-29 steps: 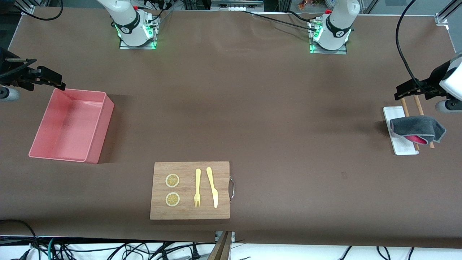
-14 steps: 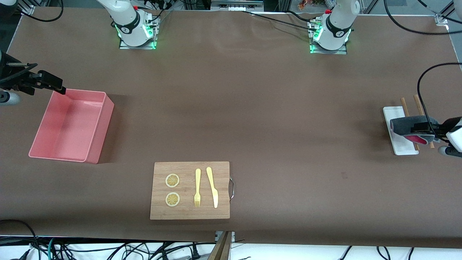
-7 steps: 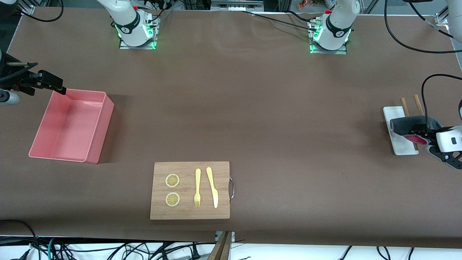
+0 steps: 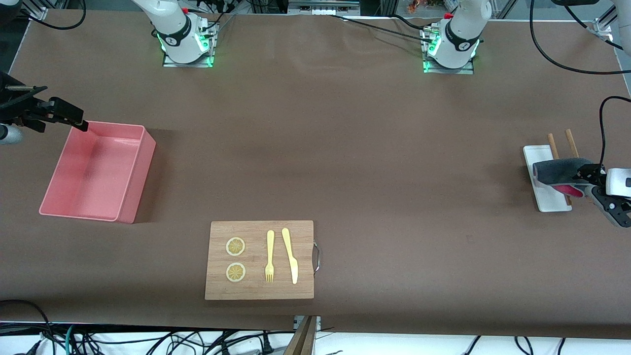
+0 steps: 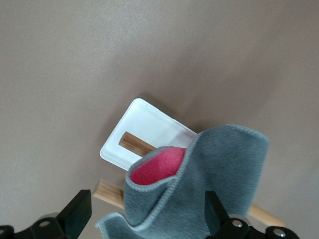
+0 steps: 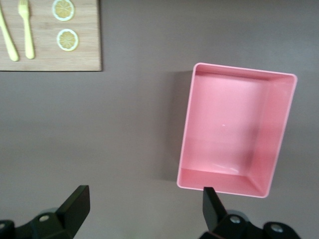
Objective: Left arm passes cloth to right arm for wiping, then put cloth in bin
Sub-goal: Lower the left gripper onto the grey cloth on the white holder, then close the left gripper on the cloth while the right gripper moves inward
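The job has barely begun. The cloth [image 4: 562, 173] lies on the tray [image 4: 537, 157] at the table's left-arm edge. The left gripper [image 4: 589, 178] is at it, fingers wide, nothing held. The right gripper [image 4: 66, 117] waits, spread wide, by the bin [image 4: 129, 129] corner. Passing, wiping and binning are left.

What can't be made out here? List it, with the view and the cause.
- Left wrist view: whether the left gripper touches the cloth; the picture's edge cuts both off.
- Front and left wrist views: the middles of the wooden sticks, covered by the cloth.
- Right wrist view: the knife and cutting board, cut by the edge.
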